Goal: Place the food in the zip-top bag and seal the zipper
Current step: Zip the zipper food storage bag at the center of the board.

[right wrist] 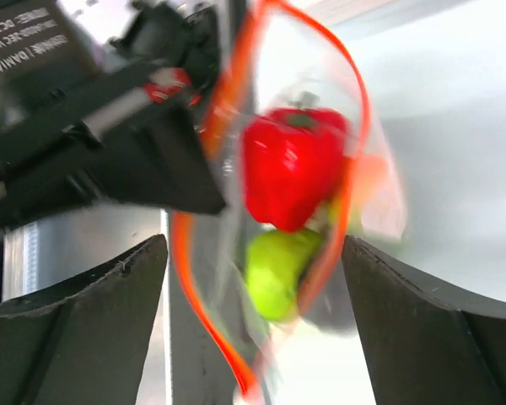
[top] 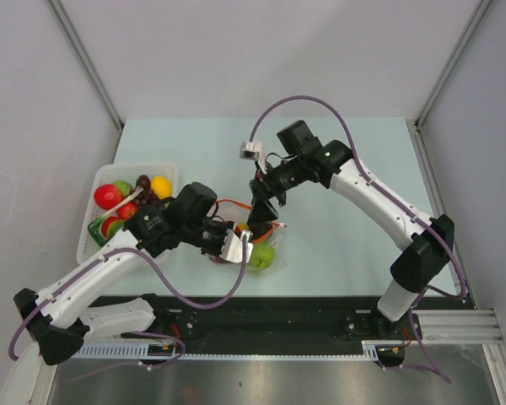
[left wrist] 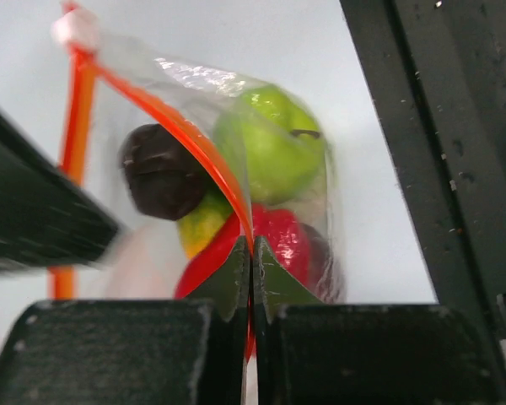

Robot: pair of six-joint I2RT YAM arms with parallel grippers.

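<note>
the clear zip-top bag (left wrist: pixel 198 80) bulges with a green apple (left wrist: pixel 270 152), a red piece (left wrist: pixel 280 232) and a dark lump (left wrist: pixel 160 173), just ahead of the left gripper (left wrist: pixel 251 257), whose jaws are pressed together on the orange zipper (left wrist: pixel 194 143). the strip arches away from those fingers. the right wrist view shows the mouth gaping in a loop, between the spread jaws of the right gripper (right wrist: pixel 255 245).
</note>
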